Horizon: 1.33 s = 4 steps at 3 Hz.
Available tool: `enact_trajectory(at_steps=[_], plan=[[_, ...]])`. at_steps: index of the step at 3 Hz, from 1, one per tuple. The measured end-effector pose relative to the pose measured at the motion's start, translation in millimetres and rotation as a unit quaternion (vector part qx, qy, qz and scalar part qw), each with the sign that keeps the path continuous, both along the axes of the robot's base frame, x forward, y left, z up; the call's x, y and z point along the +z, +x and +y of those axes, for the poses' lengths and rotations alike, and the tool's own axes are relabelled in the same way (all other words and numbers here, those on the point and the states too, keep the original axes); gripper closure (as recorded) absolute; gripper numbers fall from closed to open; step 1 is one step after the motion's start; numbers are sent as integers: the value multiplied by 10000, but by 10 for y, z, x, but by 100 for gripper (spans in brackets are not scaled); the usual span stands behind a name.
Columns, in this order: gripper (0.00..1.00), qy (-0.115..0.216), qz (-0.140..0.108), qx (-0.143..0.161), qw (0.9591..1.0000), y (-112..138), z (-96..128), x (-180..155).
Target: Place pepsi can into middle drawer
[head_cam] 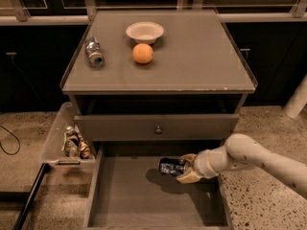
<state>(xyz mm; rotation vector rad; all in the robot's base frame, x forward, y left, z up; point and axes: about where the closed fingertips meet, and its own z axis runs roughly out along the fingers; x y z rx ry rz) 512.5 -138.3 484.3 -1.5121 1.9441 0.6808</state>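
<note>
White arm reaches in from right, forearm level — tool [185, 168] pinching pepsi can [171, 166] sideways over open middle drawer [134, 202]; label unreadable.

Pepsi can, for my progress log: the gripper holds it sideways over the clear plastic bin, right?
No. The camera view shows the gripper holding the pepsi can sideways over the open middle drawer, not the clear plastic bin.
</note>
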Motion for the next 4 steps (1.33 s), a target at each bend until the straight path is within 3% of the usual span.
enact_trajectory(at_steps=[2,3,4], plan=[[100,41,555,16,9984,73,266,-711],[100,51,683,48,9976,68,339,-891],[82,52,684,48,9976,67,340,-893]])
